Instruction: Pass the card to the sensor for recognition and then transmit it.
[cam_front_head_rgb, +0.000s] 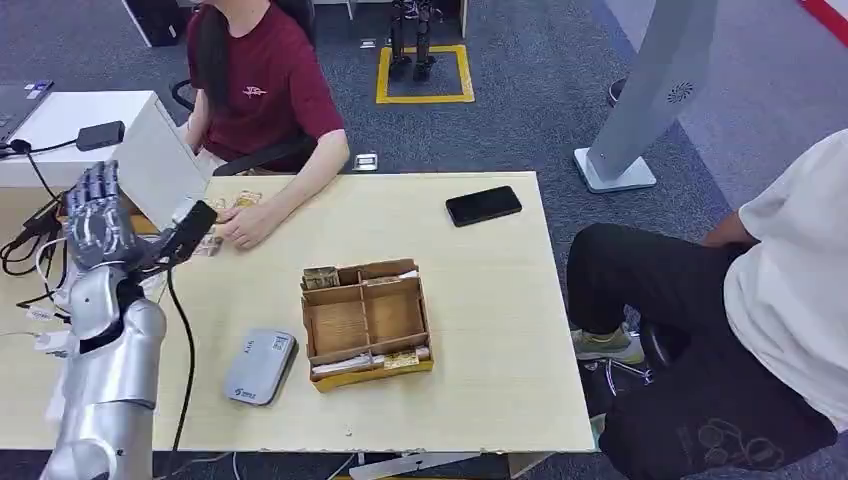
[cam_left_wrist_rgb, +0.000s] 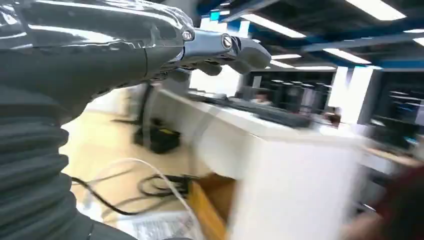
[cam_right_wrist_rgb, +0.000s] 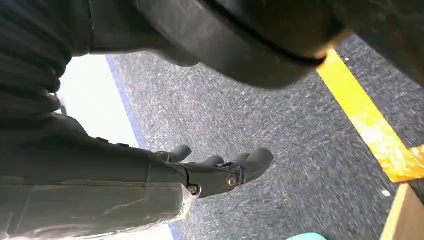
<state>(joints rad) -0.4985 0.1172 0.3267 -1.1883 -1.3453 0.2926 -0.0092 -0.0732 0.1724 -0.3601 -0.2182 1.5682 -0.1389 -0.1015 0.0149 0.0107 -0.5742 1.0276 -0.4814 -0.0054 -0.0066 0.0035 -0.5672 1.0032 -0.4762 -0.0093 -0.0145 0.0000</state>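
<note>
Left hand (cam_front_head_rgb: 98, 216), seen from the head view, is raised above the left edge of the table (cam_front_head_rgb: 480, 300) with its fingers upright and spread; nothing rests in it. Beside it, a seated person's hand (cam_front_head_rgb: 243, 224) lies on the tabletop near some small cards (cam_front_head_rgb: 232, 204) at the far-left corner. More cards stand in the compartments of the wooden organiser (cam_front_head_rgb: 366, 322) at mid-table, and a grey sensor (cam_front_head_rgb: 260, 366) lies flat just left of that box, towards the near edge. A black phone (cam_front_head_rgb: 484, 205) sits well apart on the far right.

Left wrist view: the left hand (cam_left_wrist_rgb: 150, 45) crosses the frame with fingers extended and holding nothing; the background of white desks is motion-blurred, and no card can be made out.

Right wrist view: the right hand (cam_right_wrist_rgb: 200, 172) hangs over grey carpet, its fingers loosely curved and apart, gripping nothing.

Handling note, as a judgement: a card is likely thin, light, stiff and smooth, so it would slip from a flat grasp; pinching it by one short edge between thumb and finger, leaving its face free to lie over the sensor, seems the soundest hold.
</note>
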